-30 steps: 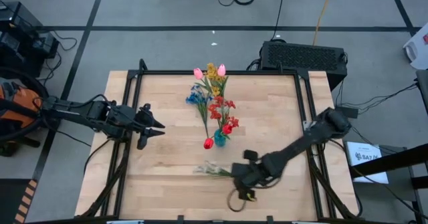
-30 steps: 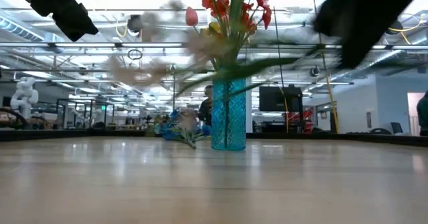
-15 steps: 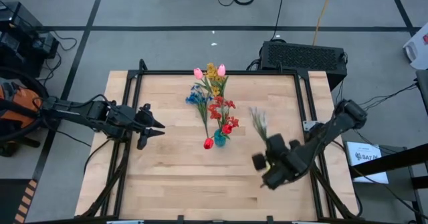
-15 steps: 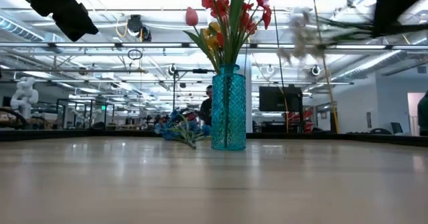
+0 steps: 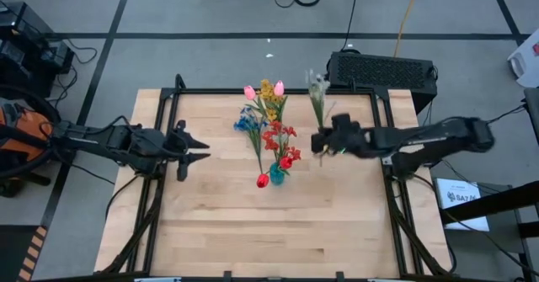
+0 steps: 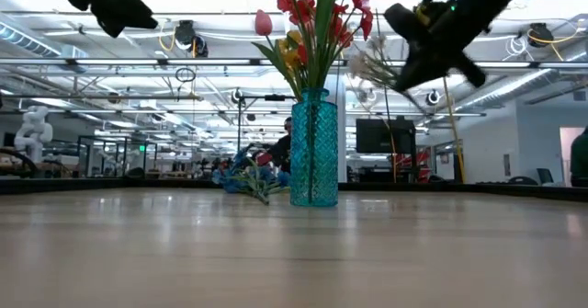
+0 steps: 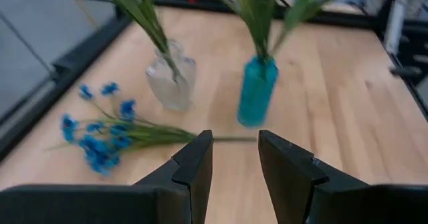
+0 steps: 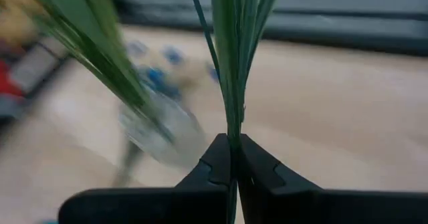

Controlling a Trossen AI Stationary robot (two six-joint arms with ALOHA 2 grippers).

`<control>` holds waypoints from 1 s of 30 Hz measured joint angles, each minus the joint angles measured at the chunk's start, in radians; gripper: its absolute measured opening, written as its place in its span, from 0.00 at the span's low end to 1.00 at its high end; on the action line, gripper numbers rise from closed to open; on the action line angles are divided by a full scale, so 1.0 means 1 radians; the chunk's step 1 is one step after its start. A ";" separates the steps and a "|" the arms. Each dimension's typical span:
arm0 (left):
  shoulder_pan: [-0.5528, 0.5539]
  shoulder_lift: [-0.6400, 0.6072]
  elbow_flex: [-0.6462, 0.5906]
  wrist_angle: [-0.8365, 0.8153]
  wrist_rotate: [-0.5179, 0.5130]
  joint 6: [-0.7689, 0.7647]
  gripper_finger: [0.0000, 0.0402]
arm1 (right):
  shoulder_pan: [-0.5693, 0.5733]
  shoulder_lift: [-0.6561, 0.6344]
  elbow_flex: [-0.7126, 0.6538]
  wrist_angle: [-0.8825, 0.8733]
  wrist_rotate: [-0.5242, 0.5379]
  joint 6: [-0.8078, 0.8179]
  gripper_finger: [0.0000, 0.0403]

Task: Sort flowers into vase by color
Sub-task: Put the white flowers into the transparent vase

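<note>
White spray (image 5: 317, 88), held by its green stems in the closed right gripper (image 5: 320, 141), hangs above the wooden table (image 5: 210, 215) right of the blue vase (image 5: 277, 174); its long axis runs toward the far edge, blooms leading. Red flowers (image 5: 278, 139) stand in the blue vase; a clear vase (image 7: 171, 83) stands beyond, blue spray (image 5: 247, 122) lying flat beside it. Left gripper (image 5: 199, 150) hovers left of the vases, fingers apart, empty. Behind: a large hall with ceiling lights.
</note>
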 joint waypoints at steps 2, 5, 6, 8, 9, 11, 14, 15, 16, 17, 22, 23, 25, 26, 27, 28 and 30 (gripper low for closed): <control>0.001 0.000 0.000 0.019 -0.043 0.000 0.32 | -0.102 -0.088 -0.134 0.304 -0.095 -0.183 0.00; 0.001 0.000 0.000 0.039 -0.105 0.000 0.32 | -0.250 -0.169 -0.308 0.707 -0.202 -0.396 0.00; 0.001 0.000 0.000 0.041 -0.122 0.000 0.32 | -0.295 -0.180 -0.359 0.835 -0.245 -0.465 0.00; 0.002 0.001 0.000 0.045 -0.148 0.000 0.32 | -0.375 -0.177 -0.436 1.107 -0.375 -0.594 0.00; 0.002 0.001 0.000 0.052 -0.155 0.000 0.32 | -0.411 -0.165 -0.465 1.225 -0.443 -0.648 0.00; 0.002 0.000 0.000 0.061 -0.175 0.000 0.32 | -0.468 -0.129 -0.497 1.402 -0.559 -0.733 0.00; 0.002 0.001 0.000 0.059 -0.205 0.000 0.32 | -0.521 -0.064 -0.500 1.519 -0.678 -0.803 0.00; 0.002 0.000 0.000 0.059 -0.207 -0.001 0.32 | -0.531 -0.039 -0.492 1.538 -0.712 -0.809 0.00; 0.002 0.000 0.000 0.060 -0.208 -0.001 0.32 | -0.537 -0.012 -0.482 1.562 -0.745 -0.811 0.00; 0.002 0.001 0.000 0.060 -0.208 -0.001 0.32 | -0.541 0.018 -0.474 1.583 -0.779 -0.816 0.00; 0.002 0.001 0.000 0.078 -0.235 -0.001 0.32 | -0.543 0.171 -0.426 1.759 -0.910 -0.874 0.00; 0.002 0.001 0.000 0.089 -0.259 -0.007 0.32 | -0.543 0.198 -0.418 1.803 -0.910 -0.874 0.00; 0.002 0.000 0.000 0.123 -0.320 -0.011 0.32 | -0.544 0.252 -0.404 1.890 -0.912 -0.863 0.00; 0.004 0.001 0.000 0.144 -0.349 -0.011 0.32 | -0.544 0.276 -0.395 1.932 -0.923 -0.849 0.00; 0.007 0.000 0.000 0.164 -0.375 -0.011 0.32 | -0.544 0.297 -0.386 1.968 -0.944 -0.830 0.00; 0.015 0.000 0.000 0.184 -0.391 -0.011 0.32 | -0.544 0.315 -0.374 1.995 -0.968 -0.808 0.00; 0.037 0.000 0.000 0.216 -0.394 -0.028 0.32 | -0.543 0.340 -0.350 2.009 -1.000 -0.774 0.00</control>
